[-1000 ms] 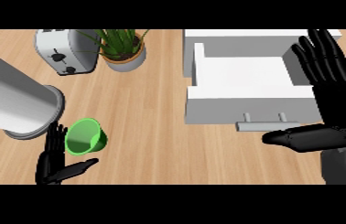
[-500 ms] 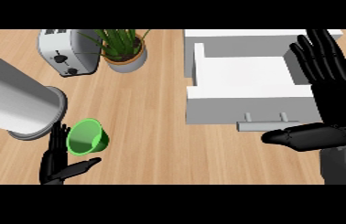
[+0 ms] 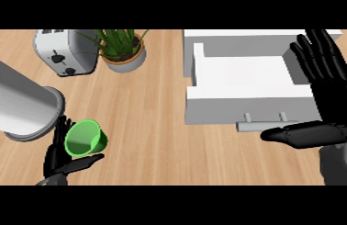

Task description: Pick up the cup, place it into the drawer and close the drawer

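**Cup not yet in hand, drawer open, nothing stowed yet**

Progress. The green cup [image 3: 85,137] is at the lower left of the wooden counter [image 3: 156,104], upright with its mouth showing, and not yet held by the open left hand [image 3: 64,157], whose fingers rise behind it while the thumb sticks out straight along its near side. It is not yet lifted clear of the counter. The white drawer [image 3: 247,77] stands pulled out at the upper right, its tray bare, well apart from the cup. Judged remaining: grasp the cup, carry across, set inside, push shut.

Right hand [image 3: 318,59]: spread flat, fingers straight, over the drawer's right side, holding nothing.

Count.
- Cup: one.
- Drawer: one, with one bar handle [image 3: 266,124].
- Toaster [image 3: 62,52]: one, upper left.
- Potted plant [image 3: 122,47]: one, just beside the toaster.
- Grey cylinder [image 3: 24,104]: one, left edge, near the cup.
- Hands: two.
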Available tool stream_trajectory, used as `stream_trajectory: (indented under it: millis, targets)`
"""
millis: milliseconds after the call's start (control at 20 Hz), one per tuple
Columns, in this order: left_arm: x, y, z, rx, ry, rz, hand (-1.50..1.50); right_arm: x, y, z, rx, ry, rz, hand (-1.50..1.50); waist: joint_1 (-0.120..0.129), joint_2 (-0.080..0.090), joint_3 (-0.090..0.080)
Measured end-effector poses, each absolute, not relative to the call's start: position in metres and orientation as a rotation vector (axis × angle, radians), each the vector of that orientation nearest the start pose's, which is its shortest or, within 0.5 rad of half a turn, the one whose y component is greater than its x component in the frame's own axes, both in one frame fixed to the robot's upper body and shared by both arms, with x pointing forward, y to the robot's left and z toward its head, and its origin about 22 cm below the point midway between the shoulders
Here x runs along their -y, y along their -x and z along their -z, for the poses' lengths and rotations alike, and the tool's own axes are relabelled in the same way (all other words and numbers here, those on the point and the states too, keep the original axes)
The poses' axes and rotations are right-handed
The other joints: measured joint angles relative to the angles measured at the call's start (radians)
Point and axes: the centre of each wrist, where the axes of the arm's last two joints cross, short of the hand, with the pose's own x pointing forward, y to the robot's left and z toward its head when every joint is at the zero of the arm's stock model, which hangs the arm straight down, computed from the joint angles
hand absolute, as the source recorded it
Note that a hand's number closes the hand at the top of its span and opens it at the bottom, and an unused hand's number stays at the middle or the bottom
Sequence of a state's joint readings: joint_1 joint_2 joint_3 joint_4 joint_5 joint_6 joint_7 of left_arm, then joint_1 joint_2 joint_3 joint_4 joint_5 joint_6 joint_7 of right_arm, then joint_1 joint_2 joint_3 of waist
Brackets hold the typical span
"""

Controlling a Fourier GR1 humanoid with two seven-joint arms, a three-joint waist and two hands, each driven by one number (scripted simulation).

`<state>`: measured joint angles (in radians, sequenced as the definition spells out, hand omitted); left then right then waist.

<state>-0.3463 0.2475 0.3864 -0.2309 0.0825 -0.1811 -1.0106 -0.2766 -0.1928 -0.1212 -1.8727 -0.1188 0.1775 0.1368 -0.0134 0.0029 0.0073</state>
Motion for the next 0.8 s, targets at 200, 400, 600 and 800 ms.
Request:
stream_trajectory:
  millis: [200,400,600,800]
  targets:
    - [-0.336,-0.222,0.163,1.676,-0.095,-0.260,1.50,0.259,-0.273,-0.152,1.992,-0.050,-0.272,-1.50,-0.002,0.002,-0.005]
    - [-0.329,-0.235,0.157,1.761,-0.182,-0.242,1.50,0.267,-0.274,-0.154,1.991,-0.038,-0.277,-1.50,-0.004,0.004,-0.009]
    - [-0.316,-0.251,0.151,1.818,-0.281,-0.216,1.50,0.266,-0.271,-0.149,1.987,-0.047,-0.278,-1.50,-0.008,0.005,-0.010]
    - [-0.295,-0.264,0.149,1.848,-0.294,-0.208,1.50,0.262,-0.269,-0.150,1.994,-0.057,-0.281,-1.50,-0.010,0.005,-0.010]
